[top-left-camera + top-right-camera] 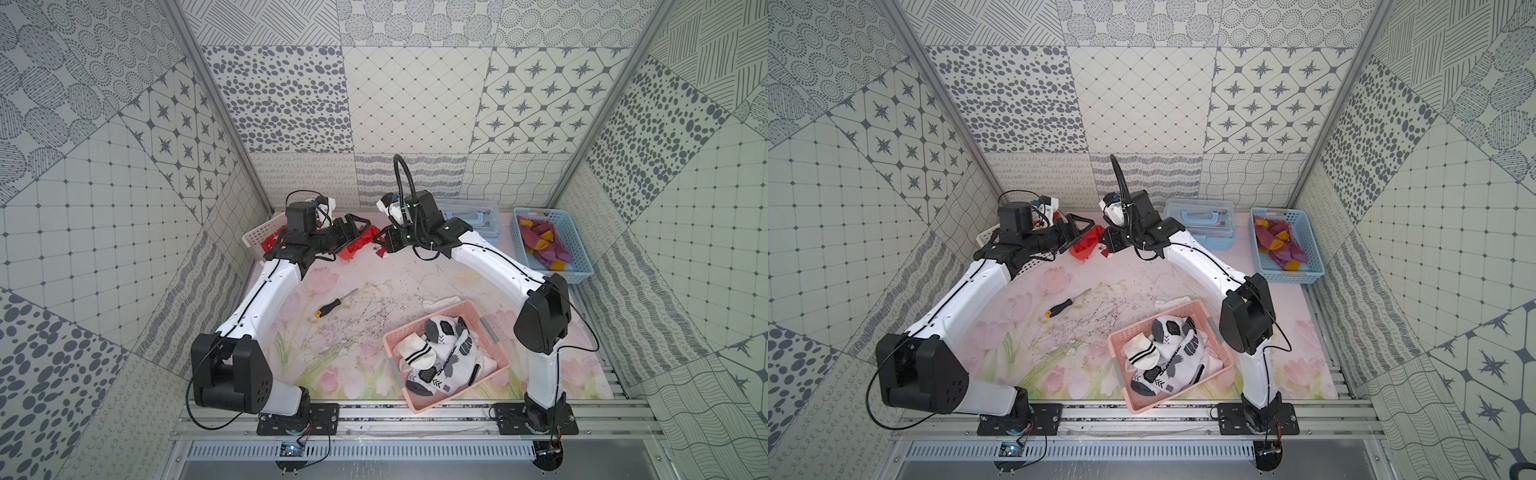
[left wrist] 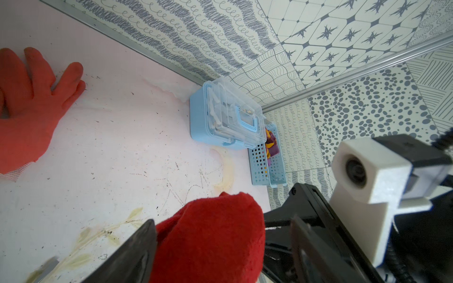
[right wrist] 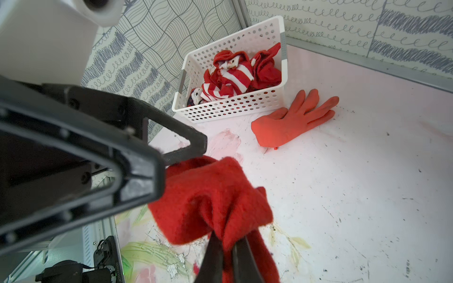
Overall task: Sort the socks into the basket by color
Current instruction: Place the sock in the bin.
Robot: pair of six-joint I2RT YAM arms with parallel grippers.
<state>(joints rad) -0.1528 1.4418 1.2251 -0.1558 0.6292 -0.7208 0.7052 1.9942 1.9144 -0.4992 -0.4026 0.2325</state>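
A fuzzy red sock (image 3: 208, 196) hangs above the mat at the back left, and my right gripper (image 3: 226, 236) is shut on one bunched end of it. My left gripper (image 2: 223, 220) stands open, jaws on either side of the sock's (image 2: 210, 240) other end, with a gap at one finger. In both top views the two grippers (image 1: 357, 232) (image 1: 380, 245) meet at the sock (image 1: 1084, 247). More red socks (image 3: 235, 73) lie in the white basket (image 3: 232, 107). White socks (image 1: 440, 353) fill the pink basket (image 1: 449, 309). Purple socks (image 1: 544, 245) lie in the blue basket (image 1: 573, 274).
An orange-red glove (image 3: 291, 120) lies flat beside the white basket. One white sock (image 1: 440, 301) lies on the mat behind the pink basket. A screwdriver (image 1: 334, 303) rests mid-table, and a clear-lidded blue box (image 1: 478, 216) stands at the back wall.
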